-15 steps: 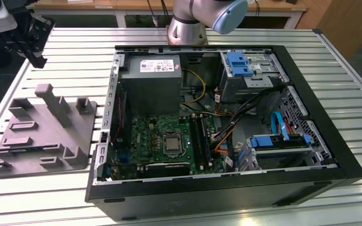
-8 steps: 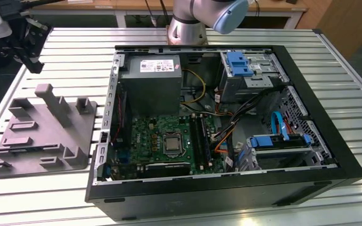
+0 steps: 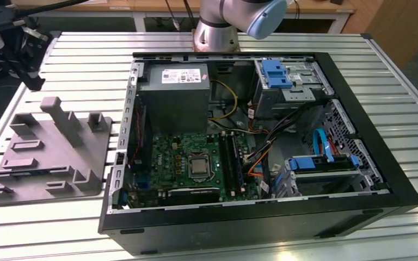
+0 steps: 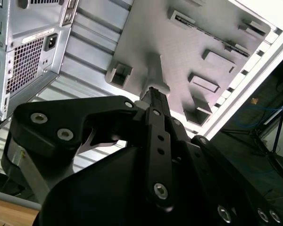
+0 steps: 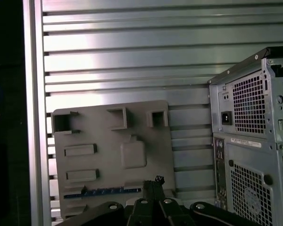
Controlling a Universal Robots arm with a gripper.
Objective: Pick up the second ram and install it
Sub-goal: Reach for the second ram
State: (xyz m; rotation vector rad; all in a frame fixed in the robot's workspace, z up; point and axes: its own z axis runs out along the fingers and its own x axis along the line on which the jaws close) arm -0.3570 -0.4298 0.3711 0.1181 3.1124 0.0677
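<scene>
My hand hangs above the grey fixture, which lies on the counter beside the computer case. The fingers seem to be pressed together, with nothing between them. The second ram stands on its long edge in a slot of the fixture, near my hand but not touching it.
</scene>
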